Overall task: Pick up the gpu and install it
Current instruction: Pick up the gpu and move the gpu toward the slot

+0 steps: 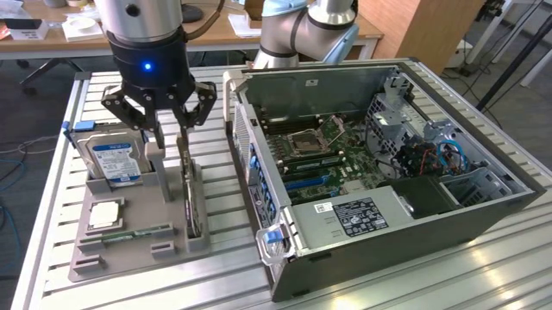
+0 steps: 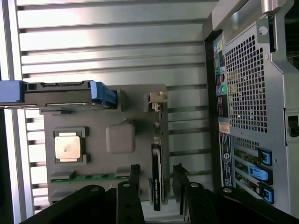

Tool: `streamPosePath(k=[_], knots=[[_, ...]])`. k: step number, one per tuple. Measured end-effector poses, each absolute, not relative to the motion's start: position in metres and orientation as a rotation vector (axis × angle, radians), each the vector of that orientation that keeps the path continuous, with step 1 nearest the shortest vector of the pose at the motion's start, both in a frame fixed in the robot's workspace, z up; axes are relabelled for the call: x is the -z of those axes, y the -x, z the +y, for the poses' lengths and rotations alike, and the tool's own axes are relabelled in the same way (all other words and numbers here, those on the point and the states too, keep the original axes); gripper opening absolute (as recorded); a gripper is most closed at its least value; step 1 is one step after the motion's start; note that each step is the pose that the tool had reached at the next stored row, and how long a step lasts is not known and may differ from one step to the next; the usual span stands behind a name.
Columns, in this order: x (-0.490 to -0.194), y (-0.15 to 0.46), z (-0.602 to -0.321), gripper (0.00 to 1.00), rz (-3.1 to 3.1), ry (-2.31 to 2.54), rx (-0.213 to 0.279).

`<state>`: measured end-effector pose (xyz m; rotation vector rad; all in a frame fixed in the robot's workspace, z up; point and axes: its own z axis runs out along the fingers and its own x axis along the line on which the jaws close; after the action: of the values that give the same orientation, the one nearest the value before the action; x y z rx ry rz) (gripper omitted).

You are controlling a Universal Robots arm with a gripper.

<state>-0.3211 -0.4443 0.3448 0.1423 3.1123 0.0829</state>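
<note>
The gpu (image 1: 193,200) stands on edge in a slot of the grey holder (image 1: 138,255) on the slatted table, its thin dark edge facing up. My gripper (image 1: 175,132) hangs over about the middle of the card's length, open. In the wrist view the gpu (image 2: 158,179) runs as a narrow dark strip between my two black fingers (image 2: 134,177), one on each side with a gap to the card. Nothing is held. The open computer case (image 1: 388,161) lies to the exterior view's right of the holder, motherboard exposed.
The holder also carries a hard drive (image 1: 115,161) with a blue-white label, a square processor (image 1: 103,215) and a green memory stick (image 1: 138,234). The case's perforated rear panel (image 2: 252,93) is close beside the holder. A wooden desk stands behind the table.
</note>
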Motion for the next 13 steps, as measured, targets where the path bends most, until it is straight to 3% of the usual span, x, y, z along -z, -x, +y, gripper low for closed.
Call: streamPosePath(k=[13], knots=[[-0.321,0.321,-0.444,0.41,3.112,-0.142,-0.083]])
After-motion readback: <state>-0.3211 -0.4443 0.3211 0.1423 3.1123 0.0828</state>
